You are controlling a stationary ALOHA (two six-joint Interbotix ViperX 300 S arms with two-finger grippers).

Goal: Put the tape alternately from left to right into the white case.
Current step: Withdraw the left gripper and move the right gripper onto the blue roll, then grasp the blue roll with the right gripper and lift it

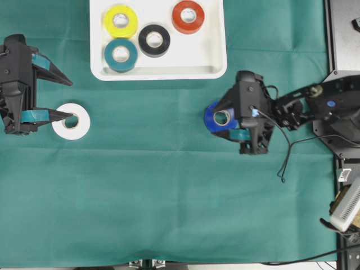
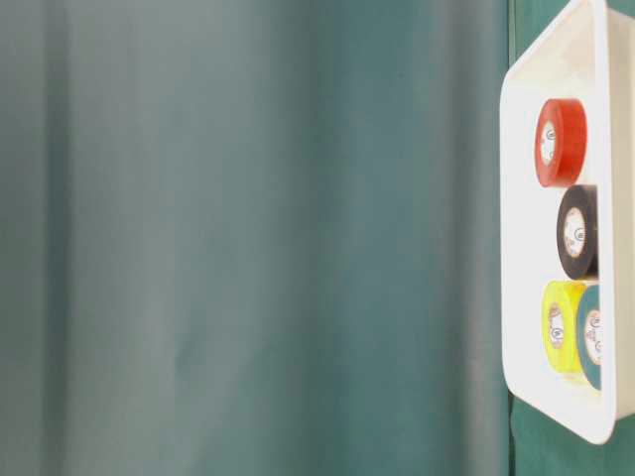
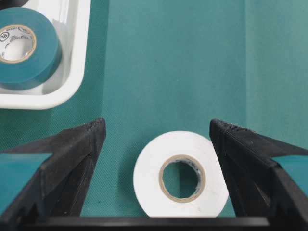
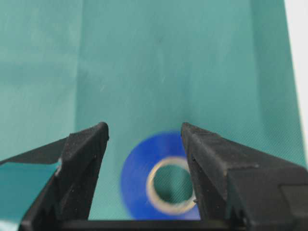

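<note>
The white case (image 1: pixel 214 71) lies at the table's far middle and holds yellow (image 1: pixel 120 21), teal (image 1: pixel 120 54), black (image 1: pixel 154 40) and red (image 1: pixel 188 16) tape rolls. The table-level view shows the case (image 2: pixel 516 198) with the red (image 2: pixel 561 142), black (image 2: pixel 577 231), yellow (image 2: pixel 561 325) and teal (image 2: pixel 590 337) rolls. A white roll (image 1: pixel 71 121) lies flat on the cloth. My left gripper (image 1: pixel 73 100) is open above the roll (image 3: pixel 180 174), which sits closer to one finger. A blue roll (image 1: pixel 219 118) lies under my open right gripper (image 1: pixel 222 121). In the right wrist view one finger (image 4: pixel 211 163) overlaps the blue roll (image 4: pixel 139 178).
Green cloth (image 1: pixel 169 197) covers the table. The right arm's black base (image 1: pixel 337 112) and a loose cable (image 1: pixel 284 163) lie at the right edge. The case corner with the teal roll (image 3: pixel 24 45) shows right of my left gripper (image 3: pixel 157 124).
</note>
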